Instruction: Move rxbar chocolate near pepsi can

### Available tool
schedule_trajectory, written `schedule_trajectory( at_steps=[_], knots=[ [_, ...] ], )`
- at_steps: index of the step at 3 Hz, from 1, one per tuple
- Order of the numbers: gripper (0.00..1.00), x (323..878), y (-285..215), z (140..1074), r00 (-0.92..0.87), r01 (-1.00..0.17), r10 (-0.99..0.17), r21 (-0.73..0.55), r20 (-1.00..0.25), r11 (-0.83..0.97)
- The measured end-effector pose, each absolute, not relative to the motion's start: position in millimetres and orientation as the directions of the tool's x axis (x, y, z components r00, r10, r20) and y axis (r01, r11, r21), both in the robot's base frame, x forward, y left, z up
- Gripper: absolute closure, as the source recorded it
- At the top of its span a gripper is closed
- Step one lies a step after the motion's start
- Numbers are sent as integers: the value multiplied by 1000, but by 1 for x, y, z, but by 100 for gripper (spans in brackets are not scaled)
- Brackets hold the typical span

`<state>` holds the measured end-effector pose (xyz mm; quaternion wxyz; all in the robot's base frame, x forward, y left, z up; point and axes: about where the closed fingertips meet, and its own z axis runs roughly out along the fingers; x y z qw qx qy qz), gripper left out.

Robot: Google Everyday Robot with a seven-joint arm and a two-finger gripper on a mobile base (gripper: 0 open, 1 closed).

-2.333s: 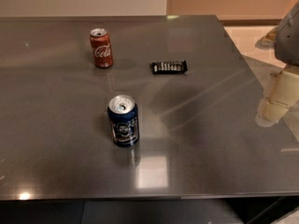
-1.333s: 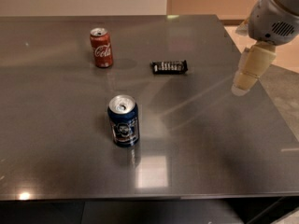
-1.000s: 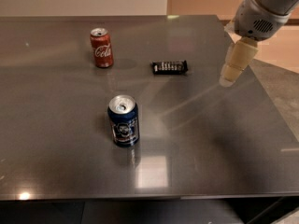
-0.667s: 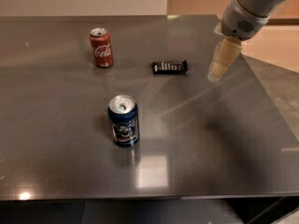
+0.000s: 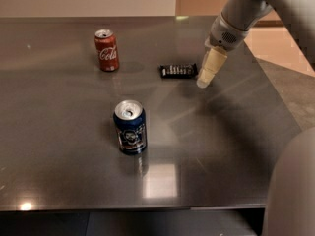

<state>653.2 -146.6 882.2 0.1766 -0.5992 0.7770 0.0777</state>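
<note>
The tool [image 5: 203, 81] had swept in from well right of the bar [image 5: 178, 71] and hung just beside its right end, tip low over the worktop [image 5: 59, 132]. It carried nothing; it stood fully open. The bar lay flat, unmoved, the pepsi can [image 5: 130, 128] well apart, forward-left of it. A grasp looked imminent.
</note>
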Motion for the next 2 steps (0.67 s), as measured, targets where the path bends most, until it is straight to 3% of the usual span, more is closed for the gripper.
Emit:
schedule_trajectory(
  at_steps=[2],
  knots=[
    [0, 692, -132, 852, -217, -960, -906, -90, -363, 266]
  ],
)
